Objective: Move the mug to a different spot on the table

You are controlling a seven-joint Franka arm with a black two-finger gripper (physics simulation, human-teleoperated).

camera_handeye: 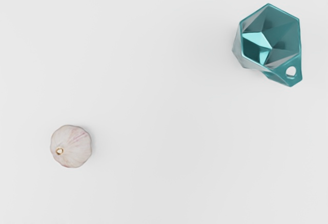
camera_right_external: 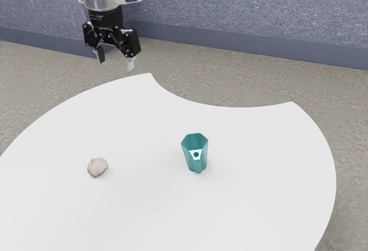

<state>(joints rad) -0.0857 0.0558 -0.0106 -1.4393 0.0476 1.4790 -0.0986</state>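
Exterior view shows the gripper (camera_right_external: 115, 61) high over the far left edge of the table (camera_right_external: 259, 147), its fingers apart and holding nothing. The mug (camera_right_external: 195, 154) stands upright near the table's middle, well apart from the garlic (camera_right_external: 97, 166) on its left. It looks stiff, light and probably smooth, so two opposite flat facets seem the safest hold, away from the small handle (camera_handeye: 291, 72). Wrist view looks down into the hollow mug; the exterior view gives the hand's height.
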